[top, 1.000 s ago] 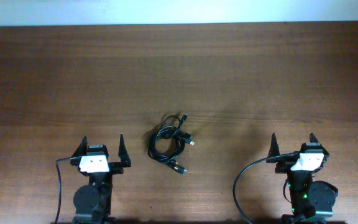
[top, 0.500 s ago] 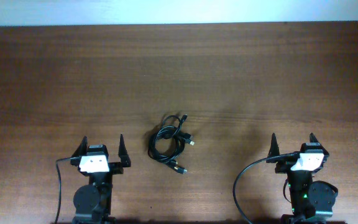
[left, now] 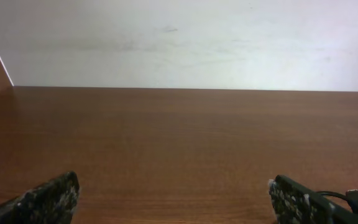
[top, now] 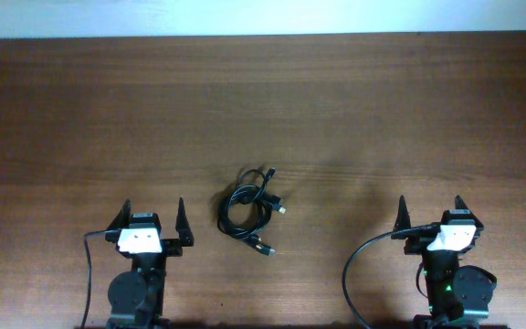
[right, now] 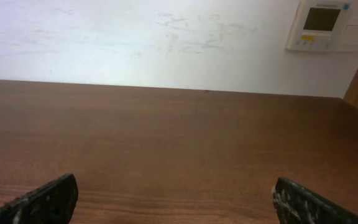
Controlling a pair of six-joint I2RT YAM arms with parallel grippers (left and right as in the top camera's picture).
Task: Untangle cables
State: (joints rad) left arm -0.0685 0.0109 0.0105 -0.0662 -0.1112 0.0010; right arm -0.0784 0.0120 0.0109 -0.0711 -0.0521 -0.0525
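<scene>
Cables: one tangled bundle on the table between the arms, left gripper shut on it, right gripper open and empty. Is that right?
No: the overhead view shows the left gripper open and apart from the cables. The rest holds: one tangled bundle on the table between the arms, right gripper open and empty.

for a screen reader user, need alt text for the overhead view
A small tangle of thin black cables lies on a brown wooden table, nearer the left tool than the right tool. Both tools sit near the bottom edge, open and empty, neither touching the cables.
</scene>
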